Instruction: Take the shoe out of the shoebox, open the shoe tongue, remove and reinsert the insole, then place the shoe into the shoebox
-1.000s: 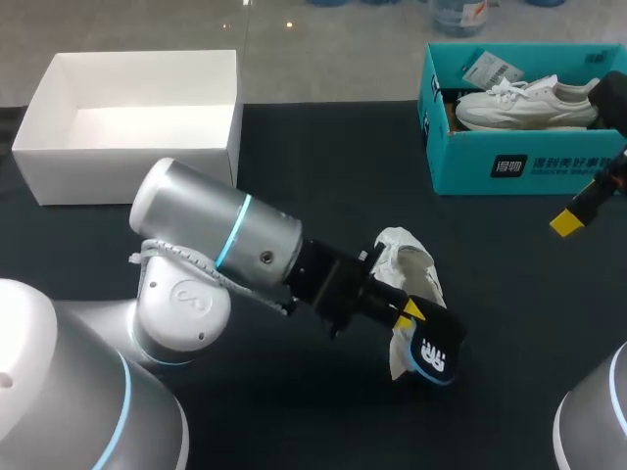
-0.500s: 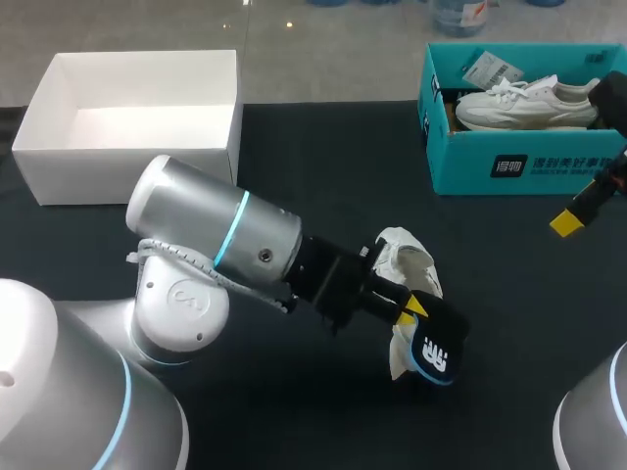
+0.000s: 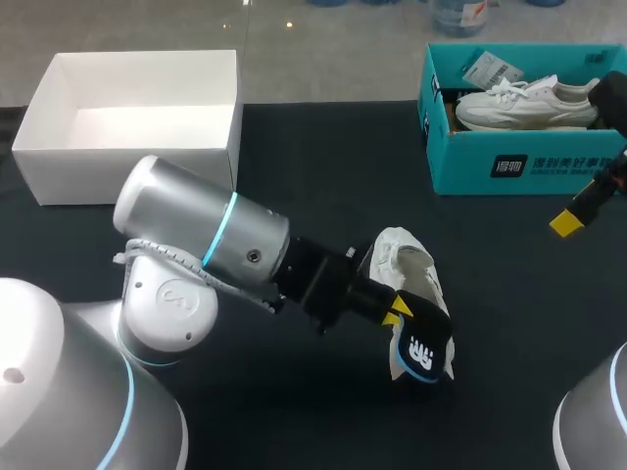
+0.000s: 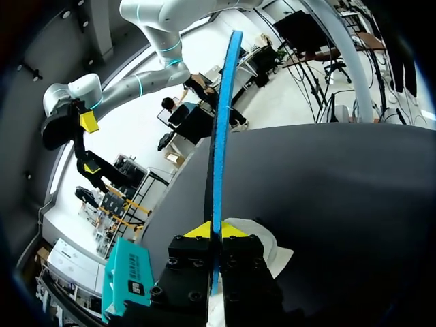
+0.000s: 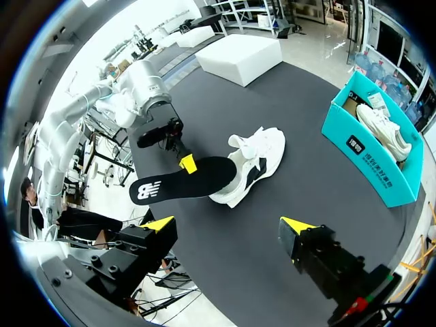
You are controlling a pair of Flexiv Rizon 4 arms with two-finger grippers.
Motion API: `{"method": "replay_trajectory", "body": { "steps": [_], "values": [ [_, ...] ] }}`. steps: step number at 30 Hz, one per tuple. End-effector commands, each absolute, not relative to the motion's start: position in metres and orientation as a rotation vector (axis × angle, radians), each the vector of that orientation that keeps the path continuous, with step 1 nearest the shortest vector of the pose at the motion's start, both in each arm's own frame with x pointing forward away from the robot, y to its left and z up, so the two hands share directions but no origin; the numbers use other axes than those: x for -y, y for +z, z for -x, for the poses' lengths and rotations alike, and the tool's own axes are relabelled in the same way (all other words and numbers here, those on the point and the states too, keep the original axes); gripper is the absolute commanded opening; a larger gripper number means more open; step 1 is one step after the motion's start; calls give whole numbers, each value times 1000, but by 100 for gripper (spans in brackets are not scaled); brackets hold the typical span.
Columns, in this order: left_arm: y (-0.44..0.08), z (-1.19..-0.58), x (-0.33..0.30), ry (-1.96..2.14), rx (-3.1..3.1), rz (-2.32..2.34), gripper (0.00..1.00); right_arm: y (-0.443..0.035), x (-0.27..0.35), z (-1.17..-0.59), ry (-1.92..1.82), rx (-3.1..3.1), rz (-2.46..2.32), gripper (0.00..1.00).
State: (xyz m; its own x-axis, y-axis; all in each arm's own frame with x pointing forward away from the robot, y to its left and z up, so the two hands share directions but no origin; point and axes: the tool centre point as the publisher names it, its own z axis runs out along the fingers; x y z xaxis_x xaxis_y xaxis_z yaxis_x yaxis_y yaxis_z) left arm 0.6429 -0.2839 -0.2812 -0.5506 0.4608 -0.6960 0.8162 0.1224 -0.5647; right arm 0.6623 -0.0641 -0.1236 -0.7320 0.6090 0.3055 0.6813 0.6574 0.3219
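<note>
Over the last second the left arm has drawn back toward the lower left of the head view. This brings the black insole (image 3: 421, 351) slightly closer over the white sneaker (image 3: 402, 257) at the table's lower centre, so I judge removal done and reinsertion about to begin. All three views show the left gripper (image 4: 214, 230) clenched on the insole's edge. The right wrist view shows the insole out of the shoe, and the right gripper (image 5: 227, 226) spread wide and empty, near the teal shoebox (image 3: 470, 162) at upper right.
</note>
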Motion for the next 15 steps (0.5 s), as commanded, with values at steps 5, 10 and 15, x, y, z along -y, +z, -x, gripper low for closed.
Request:
{"method": "replay_trajectory", "body": {
  "steps": [5,10,15],
  "values": [
    [-296,-649,297,-1395,-2082,-1265,0,-123,63,-665,-621,2699,1061,100],
    [-301,-653,299,-1371,-2102,-1279,0,-123,63,-665,-621,2699,1061,100],
    [-304,-660,300,-1344,-2126,-1275,0,-123,63,-665,-621,2699,1061,100]
  ]
}}
